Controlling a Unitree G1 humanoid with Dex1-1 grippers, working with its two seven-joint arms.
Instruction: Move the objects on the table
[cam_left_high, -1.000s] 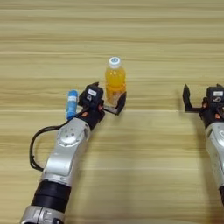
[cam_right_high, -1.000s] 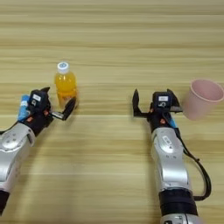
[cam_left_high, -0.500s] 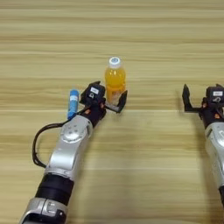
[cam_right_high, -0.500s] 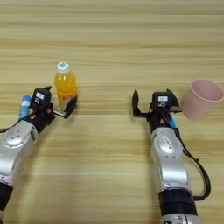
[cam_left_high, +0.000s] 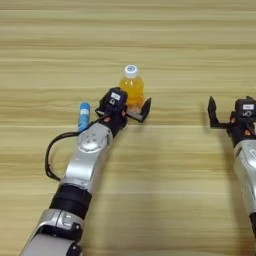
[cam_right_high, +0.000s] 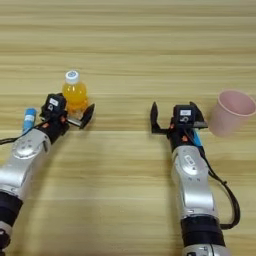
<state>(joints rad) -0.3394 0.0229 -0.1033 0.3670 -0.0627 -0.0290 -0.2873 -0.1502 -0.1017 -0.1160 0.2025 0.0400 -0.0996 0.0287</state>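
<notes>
A small bottle of orange drink (cam_left_high: 131, 86) with a white cap stands upright on the wooden table (cam_left_high: 150, 30), left of centre. My left gripper (cam_left_high: 131, 107) is open right at the bottle's base; one black finger (cam_left_high: 145, 109) shows to the bottle's right, and the other is hidden behind the wrist. A blue tube (cam_left_high: 83, 115) with a white label lies just left of that wrist. My right gripper (cam_right_high: 175, 116) is held open above the table at the right, with nothing between its fingers.
A pink cup (cam_right_high: 231, 112) stands upright just right of the right gripper. A black cable (cam_left_high: 50, 155) loops out beside the left forearm.
My left gripper has pushed forward a little, closing in on the base of the orange bottle. The bottle, the tube and the right arm have stayed put.
</notes>
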